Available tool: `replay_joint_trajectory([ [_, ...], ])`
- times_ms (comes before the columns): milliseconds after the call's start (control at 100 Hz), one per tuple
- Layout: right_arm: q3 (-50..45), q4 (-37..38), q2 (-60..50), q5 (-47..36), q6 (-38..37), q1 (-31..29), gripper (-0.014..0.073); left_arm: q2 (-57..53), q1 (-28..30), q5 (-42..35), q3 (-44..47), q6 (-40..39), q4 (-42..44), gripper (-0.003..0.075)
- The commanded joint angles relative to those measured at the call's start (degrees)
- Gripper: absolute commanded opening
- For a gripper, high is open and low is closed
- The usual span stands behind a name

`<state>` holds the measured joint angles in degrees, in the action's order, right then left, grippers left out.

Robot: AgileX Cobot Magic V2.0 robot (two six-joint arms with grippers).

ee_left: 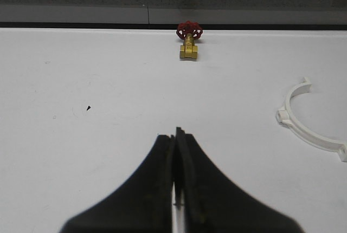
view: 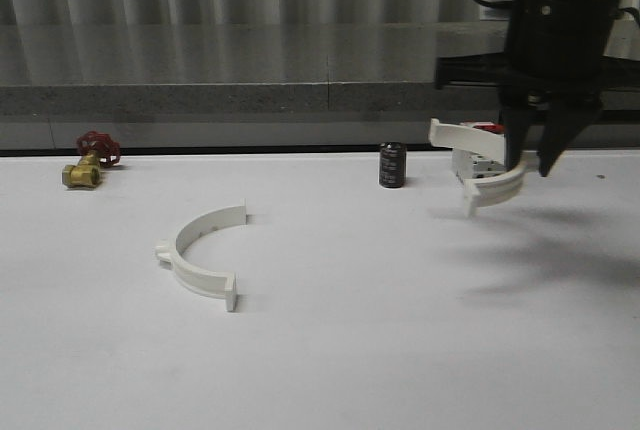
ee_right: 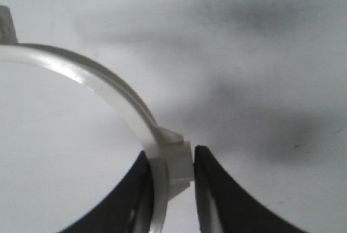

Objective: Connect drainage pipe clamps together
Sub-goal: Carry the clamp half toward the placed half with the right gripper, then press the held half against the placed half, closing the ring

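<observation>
One white half-ring pipe clamp (view: 200, 250) lies flat on the white table, left of centre; it also appears in the left wrist view (ee_left: 309, 130). The other clamp (view: 480, 165) hangs above the table at the right, held at its outer lug by my right gripper (view: 530, 165). In the right wrist view the black fingers (ee_right: 217, 189) press on the lug of that clamp (ee_right: 171, 162), whose arc curves away. My left gripper (ee_left: 176, 141) is shut with nothing in it, over bare table short of the lying clamp.
A brass valve with a red handle (view: 90, 162) sits at the far left, also in the left wrist view (ee_left: 188, 40). A black cylinder (view: 392, 165) stands at the back centre. A white block with a red top (view: 478, 155) stands behind the held clamp. A grey ledge (view: 250, 100) runs along the back.
</observation>
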<state>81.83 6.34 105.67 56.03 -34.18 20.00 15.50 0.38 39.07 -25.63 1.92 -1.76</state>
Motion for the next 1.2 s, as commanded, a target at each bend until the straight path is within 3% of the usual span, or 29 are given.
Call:
replay_joint_trajectory([
  [0,2.54,1.21,-2.91,0.9,-3.48,2.98,-0.0003,0.33,-0.07,-4.16,-1.45,-0.1,-0.32,-0.0021],
  [210,3.98,-0.55,-0.63,-0.24,-6.43,8.87,-0.0003,0.33,-0.07,-4.16,-1.45,-0.1,-0.32,-0.0021],
  [580,15.4,-3.72,10.21,0.98,-10.49,14.17,-0.0003,0.33,-0.07,-4.16,-1.45,-0.1,-0.32,-0.0021],
  [920,23.84,-3.09,18.46,4.42,-12.4,16.74,-0.0003,0.33,-0.07,-4.16,-1.45,-0.1,-0.32,-0.0021],
  [1190,24.89,-1.84,19.98,4.55,-12.71,16.99,-0.0003,0.33,-0.07,-4.16,-1.45,-0.1,-0.32,-0.0021],
])
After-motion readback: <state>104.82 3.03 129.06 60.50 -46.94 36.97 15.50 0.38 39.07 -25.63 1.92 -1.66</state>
